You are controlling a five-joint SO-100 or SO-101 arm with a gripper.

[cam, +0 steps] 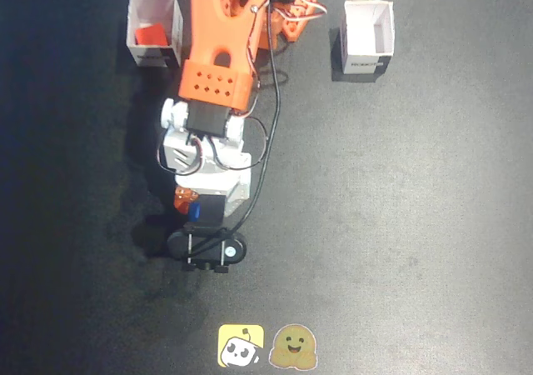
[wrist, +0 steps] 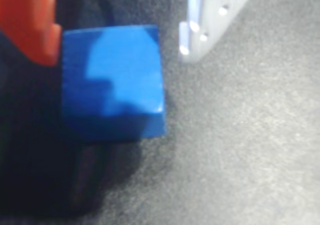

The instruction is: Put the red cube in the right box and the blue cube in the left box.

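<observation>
Gripper (wrist: 112, 60) straddling the blue cube (wrist: 112, 82) on the tabletop (wrist: 250, 145), jaws not visibly clamped (red cube (cam: 152, 34) already boxed); could nudge it askew through uneven closing

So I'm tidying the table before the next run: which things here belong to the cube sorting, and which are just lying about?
Job:
red cube, in the left box
blue cube, at the gripper
right box

Lying about:
yellow sticker
smiley sticker
</observation>
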